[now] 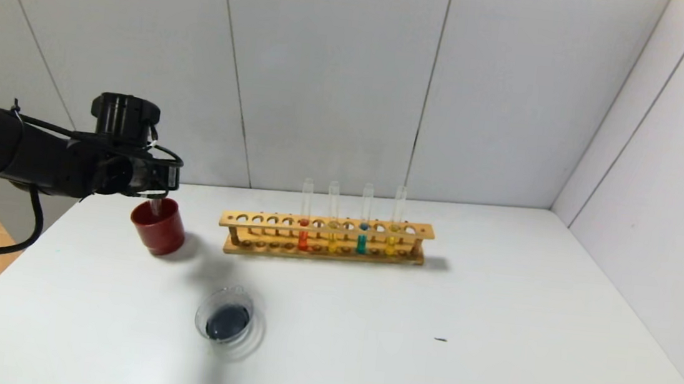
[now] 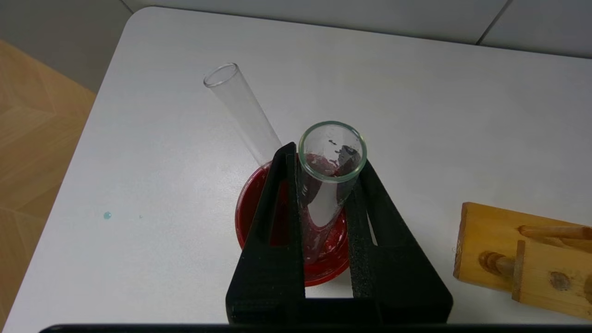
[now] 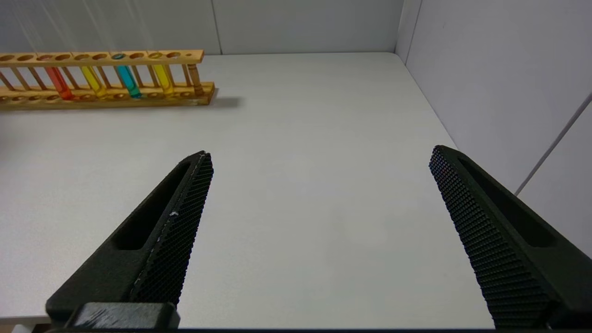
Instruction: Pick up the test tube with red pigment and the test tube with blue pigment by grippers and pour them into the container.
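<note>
Test tube with red pigment [image 1: 304,221]: upright in the wooden rack, orange-red liquid filling its lower part. Test tube with blue pigment [image 1: 364,224]: upright in the same rack, four holes further right, teal liquid low. Container [image 1: 224,317]: round clear glass dish on the worktop, near the front, holding dark liquid.

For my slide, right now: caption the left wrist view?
Left gripper lowers an emptied test tube into the red cup beside another.
</note>
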`<action>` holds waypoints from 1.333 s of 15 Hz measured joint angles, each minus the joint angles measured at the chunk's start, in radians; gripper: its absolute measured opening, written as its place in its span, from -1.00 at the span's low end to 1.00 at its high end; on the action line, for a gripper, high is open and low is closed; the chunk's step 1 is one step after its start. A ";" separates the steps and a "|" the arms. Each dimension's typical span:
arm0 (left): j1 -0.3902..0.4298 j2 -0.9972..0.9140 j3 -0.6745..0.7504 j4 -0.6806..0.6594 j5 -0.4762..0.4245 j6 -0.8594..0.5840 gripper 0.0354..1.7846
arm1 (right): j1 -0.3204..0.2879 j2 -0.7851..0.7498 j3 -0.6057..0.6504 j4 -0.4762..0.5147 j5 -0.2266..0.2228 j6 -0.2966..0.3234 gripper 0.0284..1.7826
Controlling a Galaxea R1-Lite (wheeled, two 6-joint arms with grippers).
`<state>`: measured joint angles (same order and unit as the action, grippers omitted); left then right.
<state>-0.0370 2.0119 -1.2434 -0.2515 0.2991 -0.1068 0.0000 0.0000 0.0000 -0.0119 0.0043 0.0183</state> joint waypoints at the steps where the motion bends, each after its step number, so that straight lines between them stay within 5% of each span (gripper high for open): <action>1: 0.001 0.002 0.017 -0.018 0.000 0.001 -0.68 | 0.000 0.000 0.000 0.000 0.000 0.000 0.92; 12: 0.008 -0.009 0.122 -0.108 0.000 0.004 -0.58 | 0.000 0.000 0.000 0.000 0.001 0.000 0.92; 15: 0.008 -0.033 0.129 -0.111 0.000 0.020 -0.21 | 0.000 0.000 0.000 0.000 0.000 0.000 0.92; 20: 0.005 -0.081 0.134 -0.111 -0.001 0.023 0.69 | 0.000 0.000 0.000 0.000 0.000 0.000 0.92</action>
<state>-0.0317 1.9304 -1.1089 -0.3621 0.2983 -0.0840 0.0000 0.0000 0.0000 -0.0119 0.0047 0.0183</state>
